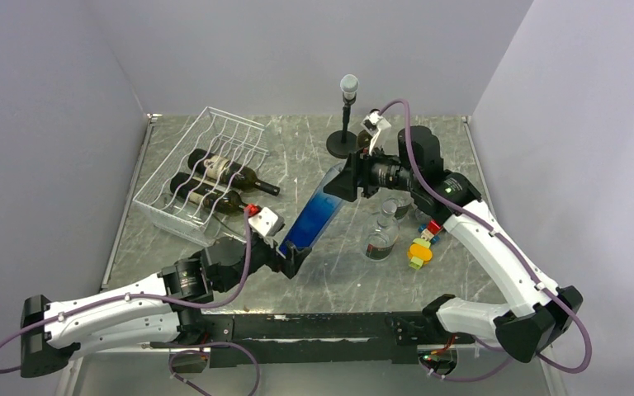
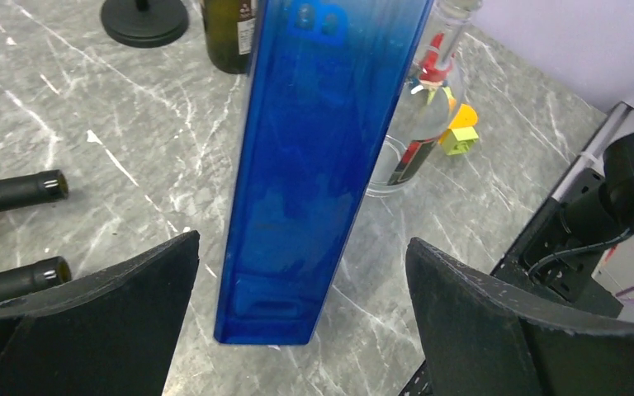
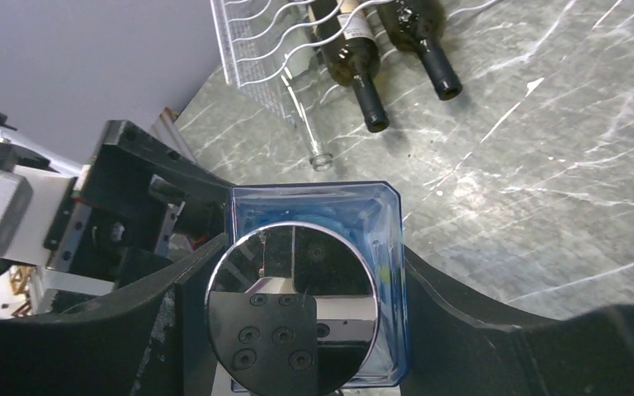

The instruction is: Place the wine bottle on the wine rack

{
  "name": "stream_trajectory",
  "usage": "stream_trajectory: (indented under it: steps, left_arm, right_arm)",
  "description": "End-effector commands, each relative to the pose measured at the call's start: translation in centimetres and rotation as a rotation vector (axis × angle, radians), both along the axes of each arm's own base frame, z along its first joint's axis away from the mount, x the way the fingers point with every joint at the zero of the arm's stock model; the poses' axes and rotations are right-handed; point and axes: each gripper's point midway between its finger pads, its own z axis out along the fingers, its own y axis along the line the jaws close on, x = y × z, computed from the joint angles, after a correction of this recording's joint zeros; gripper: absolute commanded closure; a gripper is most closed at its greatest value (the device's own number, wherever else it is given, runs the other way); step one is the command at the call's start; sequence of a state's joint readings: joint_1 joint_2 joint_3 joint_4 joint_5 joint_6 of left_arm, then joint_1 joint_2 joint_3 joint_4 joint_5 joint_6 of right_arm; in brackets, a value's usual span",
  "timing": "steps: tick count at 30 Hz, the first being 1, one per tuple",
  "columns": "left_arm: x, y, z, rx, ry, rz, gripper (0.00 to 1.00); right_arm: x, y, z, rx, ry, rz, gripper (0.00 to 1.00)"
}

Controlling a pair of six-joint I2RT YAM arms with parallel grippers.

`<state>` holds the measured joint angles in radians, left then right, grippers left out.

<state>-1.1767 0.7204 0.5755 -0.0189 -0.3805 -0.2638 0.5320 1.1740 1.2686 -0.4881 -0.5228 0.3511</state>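
A tall blue square bottle (image 1: 318, 213) hangs tilted over the table. My right gripper (image 1: 349, 183) is shut on its top end, and the right wrist view shows both fingers (image 3: 462, 322) pressed against its sides, round the silver cap (image 3: 293, 305). My left gripper (image 1: 290, 257) is open at the bottle's base (image 2: 272, 305). Its fingers (image 2: 115, 313) stand either side of the base with gaps, not touching it. The white wire wine rack (image 1: 183, 216) stands at the back left. Two dark wine bottles (image 1: 224, 171) lie on it.
A black microphone stand (image 1: 347, 115) stands at the back centre. A clear glass bottle (image 1: 382, 233) and a colourful toy (image 1: 422, 245) sit right of the blue bottle. A dark green bottle (image 2: 227, 33) stands behind it. A clear bottle neck (image 3: 320, 157) pokes out at the rack's edge.
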Motion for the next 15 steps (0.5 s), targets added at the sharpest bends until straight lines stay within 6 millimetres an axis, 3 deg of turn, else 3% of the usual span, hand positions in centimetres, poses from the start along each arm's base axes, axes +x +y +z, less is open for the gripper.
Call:
stream_trajectory:
  steps: [1,15]
  left_arm:
    - [-0.7,-1.5,1.6,-0.072,-0.046,-0.077,0.01]
    - [0.3,-1.9,-3.1,0.059,-0.026,-0.047,0.01]
  right_arm:
    - [-1.5,0.9,8.9,0.212,-0.149,0.019,1.0]
    - [-3.6,1.4,10.7,0.3,-0.128,0.094,1.0]
